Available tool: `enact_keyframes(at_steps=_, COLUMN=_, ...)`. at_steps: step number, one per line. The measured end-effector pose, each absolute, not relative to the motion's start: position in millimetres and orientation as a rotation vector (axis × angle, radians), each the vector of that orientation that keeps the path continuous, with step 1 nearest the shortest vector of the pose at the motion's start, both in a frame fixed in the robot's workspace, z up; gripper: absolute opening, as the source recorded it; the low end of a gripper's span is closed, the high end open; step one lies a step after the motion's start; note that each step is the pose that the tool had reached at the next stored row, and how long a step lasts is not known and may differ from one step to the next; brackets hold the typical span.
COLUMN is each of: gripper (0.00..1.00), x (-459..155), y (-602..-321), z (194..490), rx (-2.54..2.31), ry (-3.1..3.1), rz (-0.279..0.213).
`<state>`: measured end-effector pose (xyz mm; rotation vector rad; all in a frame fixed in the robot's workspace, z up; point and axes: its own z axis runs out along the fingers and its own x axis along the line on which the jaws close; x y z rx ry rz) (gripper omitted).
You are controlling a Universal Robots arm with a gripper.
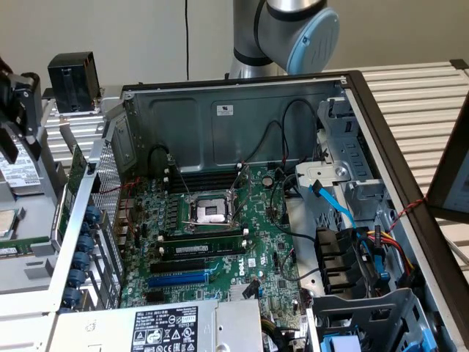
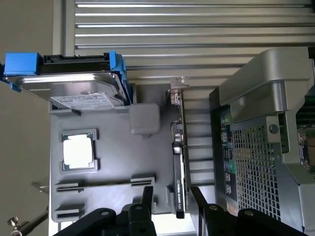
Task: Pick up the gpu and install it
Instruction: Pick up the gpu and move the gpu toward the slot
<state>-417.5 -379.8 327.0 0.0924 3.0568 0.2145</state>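
The gpu stands on its edge in a slot of a grey holder tray. It is a short card with a black shroud bearing pale lettering and a silver end bracket. My gripper hovers over one end of it, open, with one black finger on each side of the card and a gap to each. In the exterior view the gpu shows as a green board edge just outside the computer case's perforated rear wall, below my gripper at that view's far left.
On the tray lie a hard drive with blue rails and a CPU chip. The open computer case holds the big green motherboard with black and blue slots. Its perforated wall stands close beside the card. Cables and drive bays crowd the exterior view's right.
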Motion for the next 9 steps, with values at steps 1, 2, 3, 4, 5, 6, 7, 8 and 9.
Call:
enact_keyframes(at_steps=1, gripper=0.42, x=-417.3, y=-379.8, z=325.1, rx=0.092, ry=3.057, rz=0.214)
enact_keyframes(at_steps=2, gripper=0.44, x=-416.9, y=-379.8, z=323.2, rx=0.092, ry=3.056, rz=0.215)
enact_keyframes(at_steps=3, gripper=0.44, x=-416.2, y=-379.8, z=321.5, rx=0.092, ry=3.056, rz=0.214)
enact_keyframes(at_steps=4, gripper=0.44, x=-415.5, y=-379.8, z=319.8, rx=0.092, ry=3.056, rz=0.214)
enact_keyframes(at_steps=5, gripper=0.51, x=-414.8, y=-379.8, z=317.9, rx=0.092, ry=3.056, rz=0.215)
enact_keyframes(at_steps=6, gripper=0.51, x=-414.1, y=-379.8, z=316.1, rx=0.092, ry=3.056, rz=0.214)
enact_keyframes(at_steps=7, gripper=0.51, x=-413.4, y=-379.8, z=314.2, rx=0.092, ry=3.056, rz=0.215)
enact_keyframes(at_steps=8, gripper=0.51, x=-413.1, y=-379.7, z=312.6, rx=0.092, ry=3.054, rz=0.215)
enact_keyframes(at_steps=9, gripper=0.51, x=-413.0, y=-379.8, z=311.4, rx=0.092, ry=3.052, rz=0.215)
